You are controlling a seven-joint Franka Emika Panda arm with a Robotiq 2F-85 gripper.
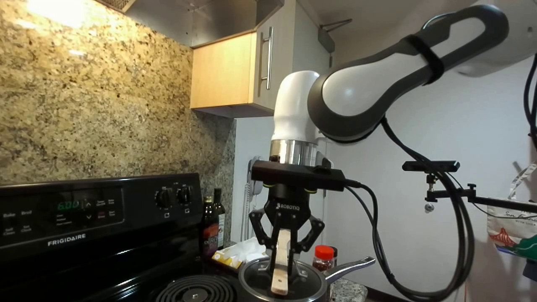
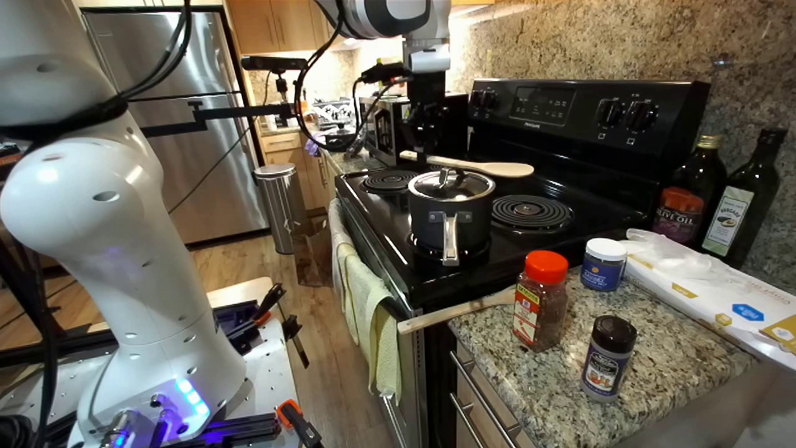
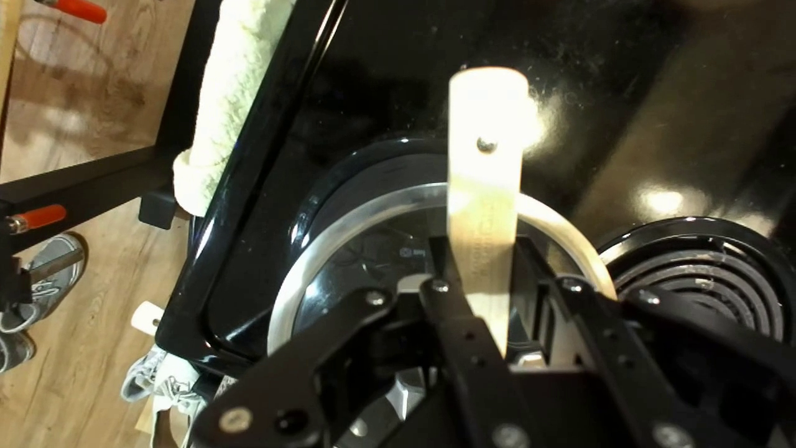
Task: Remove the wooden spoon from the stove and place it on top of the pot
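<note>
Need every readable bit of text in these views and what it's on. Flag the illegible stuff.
"FRIGIDAIRE": stove
"Bake": stove
"Broil": stove
"6:00": display
"ROBOTIQ": pincer
"OLIVE OIL": gold-capped bottle
"AVOCADO", probably, blurred: black-capped bottle
"San Fr…": bag, rest too blurred
Too small or blurred: other stove markings; print on red-capped jar, white-capped jar, black-capped jar, box, lid, spoon.
</note>
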